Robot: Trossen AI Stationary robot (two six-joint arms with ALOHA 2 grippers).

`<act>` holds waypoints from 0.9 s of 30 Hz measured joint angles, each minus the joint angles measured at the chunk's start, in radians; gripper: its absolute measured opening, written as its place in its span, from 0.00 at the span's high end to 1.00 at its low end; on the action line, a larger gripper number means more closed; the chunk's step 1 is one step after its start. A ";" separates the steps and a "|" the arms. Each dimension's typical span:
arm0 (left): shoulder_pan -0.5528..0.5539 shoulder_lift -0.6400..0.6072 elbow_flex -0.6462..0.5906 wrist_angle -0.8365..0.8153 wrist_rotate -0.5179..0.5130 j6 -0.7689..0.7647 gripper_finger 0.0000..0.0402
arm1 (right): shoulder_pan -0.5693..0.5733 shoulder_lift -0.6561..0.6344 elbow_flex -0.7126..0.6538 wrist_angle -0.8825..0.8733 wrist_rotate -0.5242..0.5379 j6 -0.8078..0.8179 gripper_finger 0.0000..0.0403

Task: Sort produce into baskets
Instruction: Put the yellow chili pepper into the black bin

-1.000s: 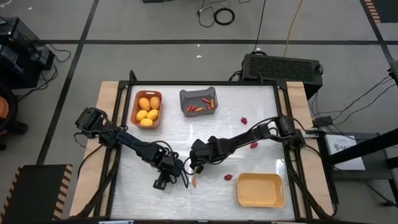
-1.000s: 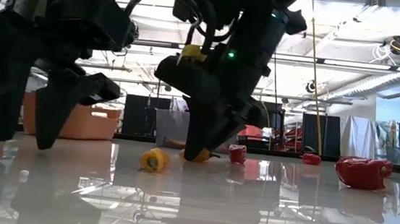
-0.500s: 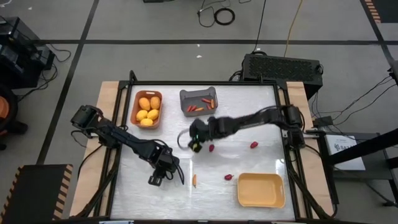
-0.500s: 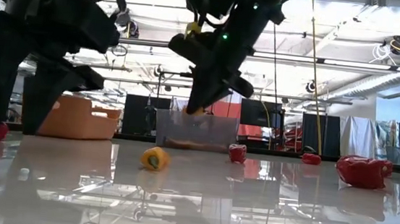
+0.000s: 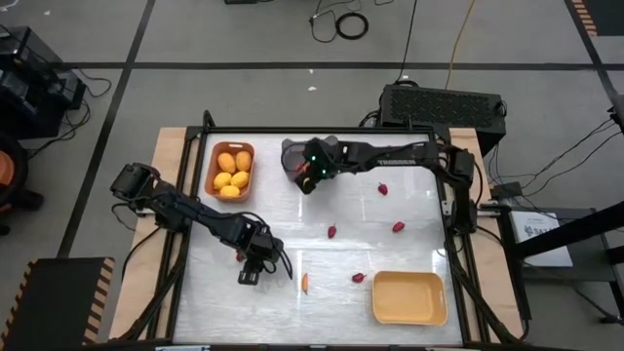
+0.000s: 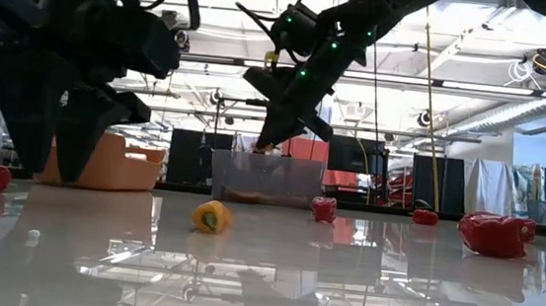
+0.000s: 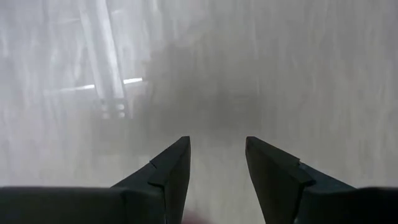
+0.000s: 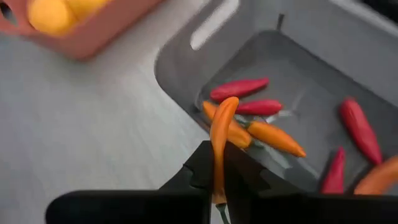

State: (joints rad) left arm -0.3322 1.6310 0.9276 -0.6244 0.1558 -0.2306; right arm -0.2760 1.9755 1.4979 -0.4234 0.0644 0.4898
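Observation:
My right gripper point(image 5: 310, 176) is shut on a slim orange pepper point(image 8: 222, 134), above the near left corner of the dark grey bin point(image 5: 312, 159), which holds several red and orange peppers point(image 8: 261, 118). My left gripper point(image 5: 250, 274) is open and empty, pointing down over bare table point(image 7: 217, 146). The orange-brown bin point(image 5: 211, 172) holds several yellow fruits point(image 5: 232, 172). The pale yellow bin point(image 5: 409, 298) stands at the near right. One orange pepper point(image 5: 305, 283) and several dark-red peppers point(image 5: 331, 232) lie on the table. My right gripper pinches the orange pepper near its stem end point(image 8: 217, 177) between its two fingers. The pepper runs along the fingers and sticks out past their tips, its free end point(image 8: 227, 103) curved. It is lifted clear, over the grey bin's edge; in the low view it points down point(image 6: 265, 148).
Red peppers lie at the table's middle and right point(image 5: 398, 227) point(image 5: 382, 188) point(image 5: 359, 278), and one red pepper point(image 5: 239, 255) beside my left gripper. A black box point(image 5: 444, 103) stands beyond the far edge. The middle of the table between the bins is open.
My right gripper has risen from the near middle of the table and gone toward the far edge, carrying the orange pepper up to the grey bin. The other orange pepper has stayed on the table.

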 joint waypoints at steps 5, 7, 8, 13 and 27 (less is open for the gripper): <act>0.019 0.000 0.000 0.020 0.000 -0.005 0.60 | -0.038 0.000 0.001 0.011 -0.018 -0.006 0.96; 0.026 0.000 0.000 0.023 0.000 -0.019 0.60 | -0.051 0.000 0.001 0.018 -0.016 -0.008 0.96; 0.030 0.000 0.000 0.026 -0.001 -0.023 0.60 | -0.057 0.000 0.001 0.026 -0.018 -0.007 0.96; 0.046 0.000 0.000 0.043 -0.003 -0.025 0.60 | -0.084 0.000 0.001 0.051 -0.018 -0.013 0.96; 0.078 0.000 0.000 0.042 -0.006 0.005 0.60 | -0.149 0.008 0.000 -0.003 -0.012 -0.060 0.77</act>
State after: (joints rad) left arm -0.2540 1.6314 0.9276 -0.5825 0.1497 -0.2257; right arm -0.4248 1.9839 1.4982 -0.4265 0.0521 0.4297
